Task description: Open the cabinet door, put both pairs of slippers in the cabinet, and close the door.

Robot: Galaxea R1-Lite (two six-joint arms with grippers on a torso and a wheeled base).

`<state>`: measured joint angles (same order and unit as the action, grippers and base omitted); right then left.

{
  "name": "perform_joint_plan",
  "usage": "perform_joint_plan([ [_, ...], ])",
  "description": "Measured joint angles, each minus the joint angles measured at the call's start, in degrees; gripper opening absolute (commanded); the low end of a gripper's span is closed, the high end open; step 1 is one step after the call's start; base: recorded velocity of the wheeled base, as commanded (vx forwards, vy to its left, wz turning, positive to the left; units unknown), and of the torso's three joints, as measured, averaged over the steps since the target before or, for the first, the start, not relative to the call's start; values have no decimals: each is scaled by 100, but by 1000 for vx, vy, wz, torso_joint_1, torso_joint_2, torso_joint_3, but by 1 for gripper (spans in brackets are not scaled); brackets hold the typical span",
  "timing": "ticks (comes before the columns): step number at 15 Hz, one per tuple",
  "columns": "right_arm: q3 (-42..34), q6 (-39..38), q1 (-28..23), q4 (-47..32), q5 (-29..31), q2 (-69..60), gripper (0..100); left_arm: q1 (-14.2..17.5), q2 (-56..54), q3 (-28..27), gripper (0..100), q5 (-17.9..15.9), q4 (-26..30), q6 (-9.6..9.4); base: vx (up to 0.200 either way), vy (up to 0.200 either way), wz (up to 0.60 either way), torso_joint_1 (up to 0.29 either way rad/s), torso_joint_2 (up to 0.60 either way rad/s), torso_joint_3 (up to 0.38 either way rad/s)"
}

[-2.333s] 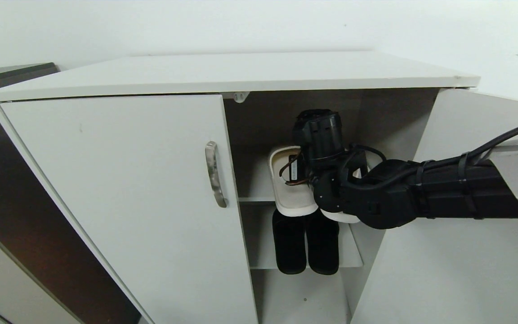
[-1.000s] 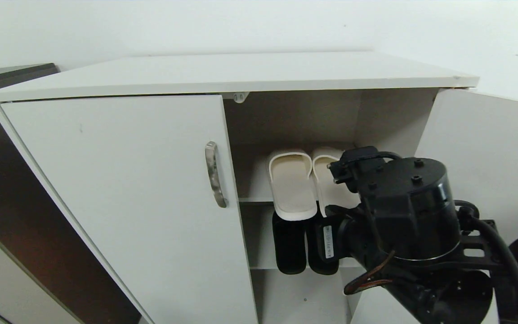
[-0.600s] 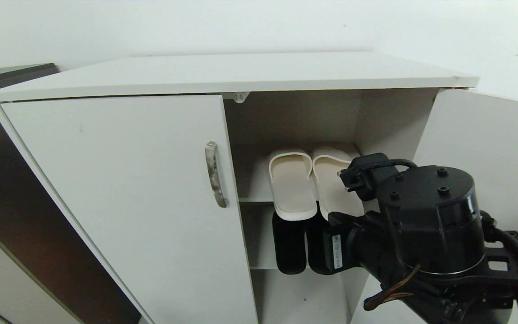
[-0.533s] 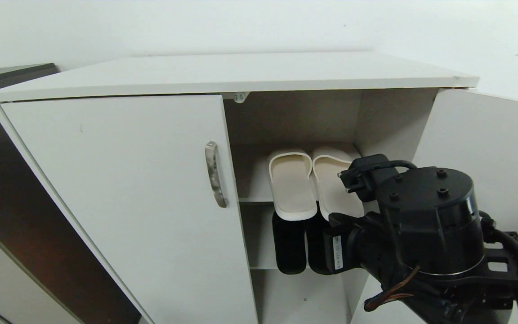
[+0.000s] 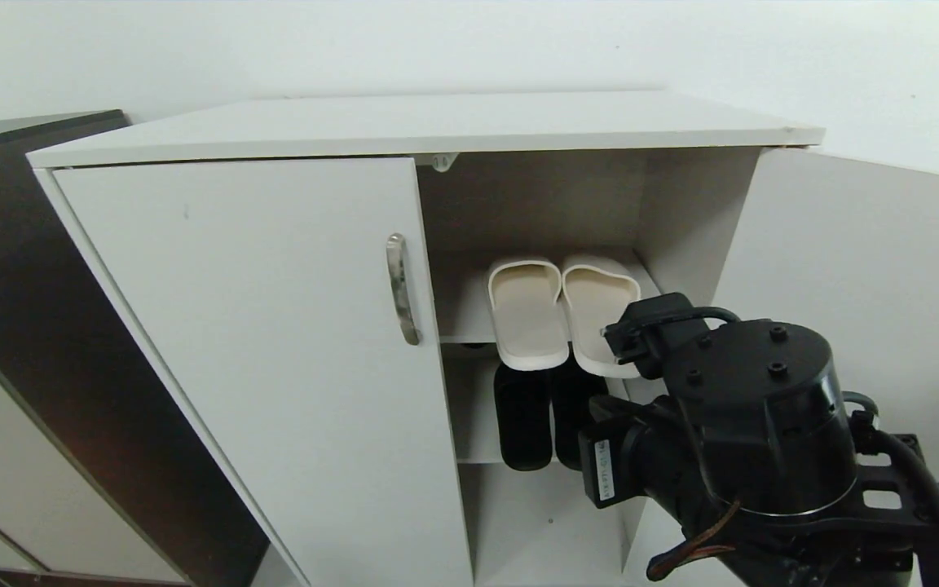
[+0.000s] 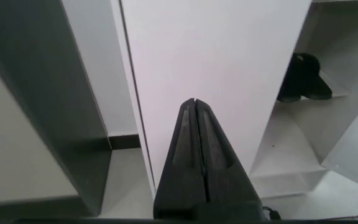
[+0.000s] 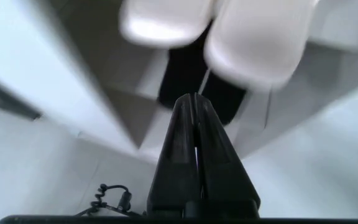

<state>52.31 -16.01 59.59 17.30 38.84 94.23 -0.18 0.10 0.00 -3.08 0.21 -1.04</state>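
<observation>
Plain white wall behind, and the smooth white cabinet [image 5: 404,122] stands with its right door [image 5: 844,261] swung wide and its left door [image 5: 257,342] shut. The cream slippers [image 5: 559,314] sit side by side, overhanging the upper shelf's front edge. The black slippers [image 5: 526,416] do likewise one shelf below. Left gripper [image 6: 195,106] and right gripper [image 7: 196,99]: jaws pressed together, empty.

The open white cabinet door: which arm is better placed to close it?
Right. The right gripper, shut and empty, is near the open white cabinet door; the left gripper faces the closed door.
</observation>
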Motion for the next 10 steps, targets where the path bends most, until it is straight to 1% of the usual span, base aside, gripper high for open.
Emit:
perform_joint_plan([
  [10, -112, -2, -99, 185, 2, 0, 0, 2, 0, 0, 0, 0, -2, 6, -200, 0, 0, 3, 4, 2],
])
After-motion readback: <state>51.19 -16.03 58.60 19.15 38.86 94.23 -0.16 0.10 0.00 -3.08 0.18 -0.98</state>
